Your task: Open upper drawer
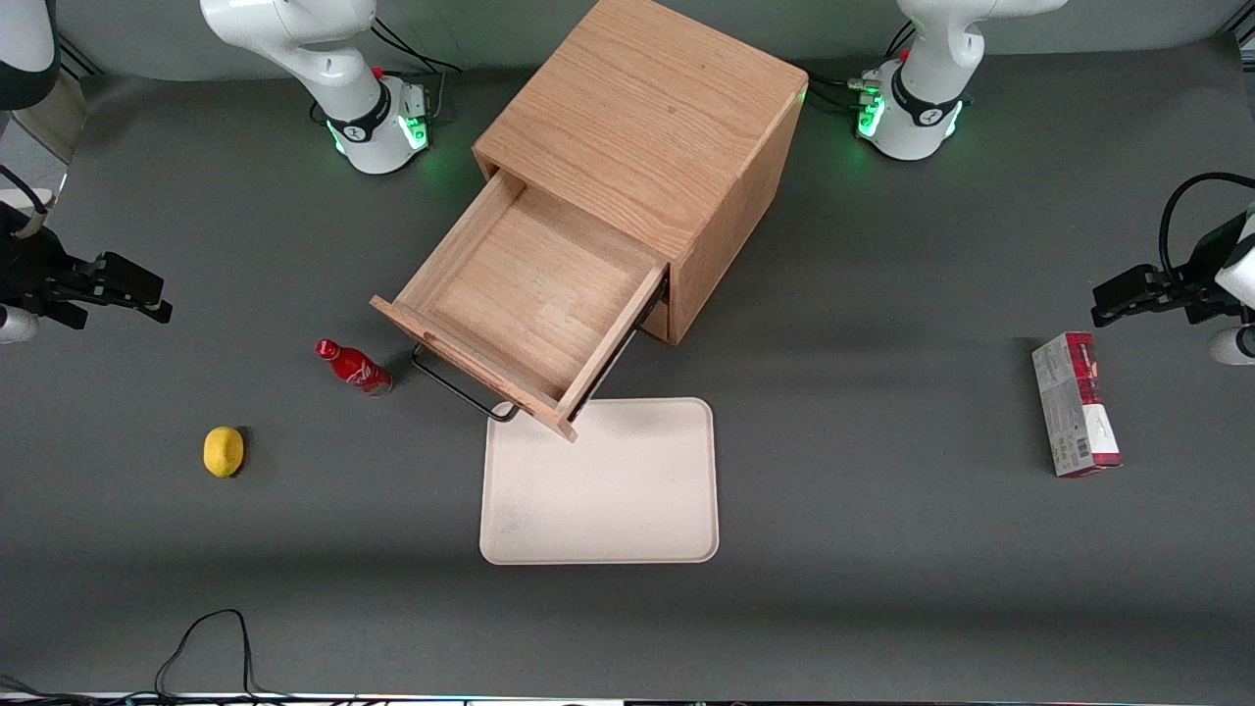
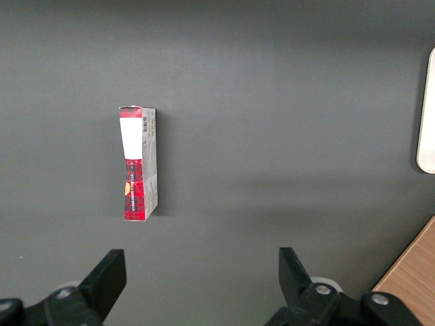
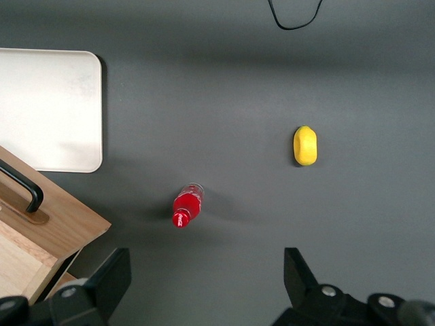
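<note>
My gripper [image 1: 147, 299] hangs high above the table at the working arm's end, fingers spread wide, holding nothing and touching nothing. In the wrist view the two fingertips [image 3: 109, 275] sit far apart with bare mat between them.

The upper drawer [image 1: 529, 294] is pulled well out of the cabinet [image 1: 647, 147], inside bare wood, nothing in it that I can see. Its black bar handle [image 1: 456, 387] sticks out toward the front camera, and the drawer's near corner overhangs the edge of the cream tray [image 1: 600, 485]. The cabinet stands mid-table, turned at an angle.

Front view alone gives me the whole cabinet, the open drawer's interior and the red-and-grey box [image 1: 1076, 404] lying toward the parked arm's end. My wrist view catches only a corner of the drawer front [image 3: 54, 217] with part of the handle, plus a piece of the tray. It shows the red bottle [image 3: 187, 206] from above, standing upright, and the lemon [image 3: 305, 145] well apart from it. In the front view the bottle sits just beside the drawer's handle end, with the lemon nearer the camera.

The lower drawer is hidden under the open one. The box label is too small to read. A black cable [image 1: 206, 637] loops off the table's near edge, cut off.
</note>
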Motion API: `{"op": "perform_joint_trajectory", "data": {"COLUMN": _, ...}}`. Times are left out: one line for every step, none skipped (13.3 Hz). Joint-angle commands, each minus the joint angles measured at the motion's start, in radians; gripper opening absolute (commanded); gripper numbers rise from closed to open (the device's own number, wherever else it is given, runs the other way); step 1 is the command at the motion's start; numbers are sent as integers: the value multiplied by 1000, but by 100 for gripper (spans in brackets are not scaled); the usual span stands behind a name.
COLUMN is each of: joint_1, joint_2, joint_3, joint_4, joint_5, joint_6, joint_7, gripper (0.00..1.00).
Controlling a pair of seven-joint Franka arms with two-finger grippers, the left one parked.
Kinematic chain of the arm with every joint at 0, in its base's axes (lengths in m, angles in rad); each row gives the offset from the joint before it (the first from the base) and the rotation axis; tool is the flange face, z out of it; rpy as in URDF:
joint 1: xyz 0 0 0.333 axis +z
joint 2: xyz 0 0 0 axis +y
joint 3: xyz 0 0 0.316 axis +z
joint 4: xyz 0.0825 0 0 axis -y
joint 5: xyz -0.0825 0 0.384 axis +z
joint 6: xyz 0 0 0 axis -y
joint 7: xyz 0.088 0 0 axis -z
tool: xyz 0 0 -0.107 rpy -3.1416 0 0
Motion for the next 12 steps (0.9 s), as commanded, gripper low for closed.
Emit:
{"op": "perform_joint_trajectory", "data": {"joint_1": 5, "joint_2": 7, "joint_3": -10, "joint_4": 10, "joint_5": -24, "joint_6": 9, "joint_7": 25, "gripper": 100}}
{"op": "perform_joint_trajectory", "data": {"joint_1": -1, "joint_2": 15, "joint_3": -4, "joint_4": 21, "joint_5": -24, "joint_6": 8, "joint_7": 26, "gripper": 100}}
{"op": "perform_joint_trajectory", "data": {"joint_1": -26, "joint_2": 18, "joint_3": 9, "joint_4": 22, "joint_5": -24, "joint_6": 9, "joint_7": 26, "gripper": 100}}
{"op": "perform_joint_trajectory", "data": {"joint_1": -47, "joint_2": 17, "joint_3": 30, "joint_4": 22, "joint_5": -24, "joint_6": 9, "joint_7": 26, "gripper": 100}}
{"op": "perform_joint_trajectory", "data": {"joint_1": -57, "joint_2": 17, "joint_3": 44, "joint_4": 22, "joint_5": -24, "joint_6": 8, "joint_7": 26, "gripper": 100}}
{"op": "perform_joint_trajectory", "data": {"joint_1": -70, "joint_2": 17, "joint_3": 50, "joint_4": 22, "joint_5": -24, "joint_6": 8, "joint_7": 26, "gripper": 100}}
{"op": "perform_joint_trajectory", "data": {"joint_1": -76, "joint_2": 17, "joint_3": 56, "joint_4": 22, "joint_5": -24, "joint_6": 8, "joint_7": 26, "gripper": 100}}
{"op": "perform_joint_trajectory", "data": {"joint_1": -74, "joint_2": 17, "joint_3": 58, "joint_4": 21, "joint_5": -24, "joint_6": 9, "joint_7": 26, "gripper": 100}}
{"op": "perform_joint_trajectory", "data": {"joint_1": -67, "joint_2": 18, "joint_3": 56, "joint_4": 21, "joint_5": -24, "joint_6": 8, "joint_7": 26, "gripper": 100}}
{"op": "perform_joint_trajectory", "data": {"joint_1": -64, "joint_2": 17, "joint_3": 56, "joint_4": 21, "joint_5": -24, "joint_6": 8, "joint_7": 26, "gripper": 100}}
{"op": "perform_joint_trajectory", "data": {"joint_1": -64, "joint_2": 18, "joint_3": 56, "joint_4": 21, "joint_5": -24, "joint_6": 8, "joint_7": 26, "gripper": 100}}
{"op": "perform_joint_trajectory", "data": {"joint_1": -64, "joint_2": 18, "joint_3": 56, "joint_4": 21, "joint_5": -24, "joint_6": 8, "joint_7": 26, "gripper": 100}}
